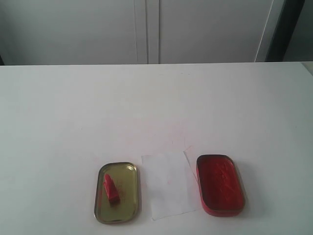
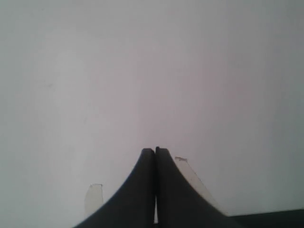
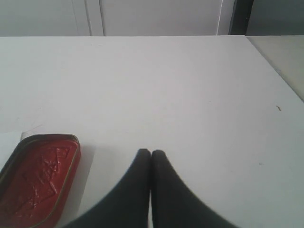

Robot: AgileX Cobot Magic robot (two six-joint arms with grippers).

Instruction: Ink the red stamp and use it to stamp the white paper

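White laminate tabletop (image 1: 156,107), everything laid out at six o'clock, nothing gripped yet.
The thin white paper sheet (image 1: 168,188) has the red oblong ink-pad tin (image 1: 221,211) at its three and a shallow gold metal tray (image 1: 124,183) at its nine, where the small red plastic stamp (image 1: 110,187) lies on its side. The left gripper (image 2: 155,151) and the right gripper (image 3: 150,153) are both pressed together and empty. The left one should spread, straddle the stamp's narrow handle and lift squarely.
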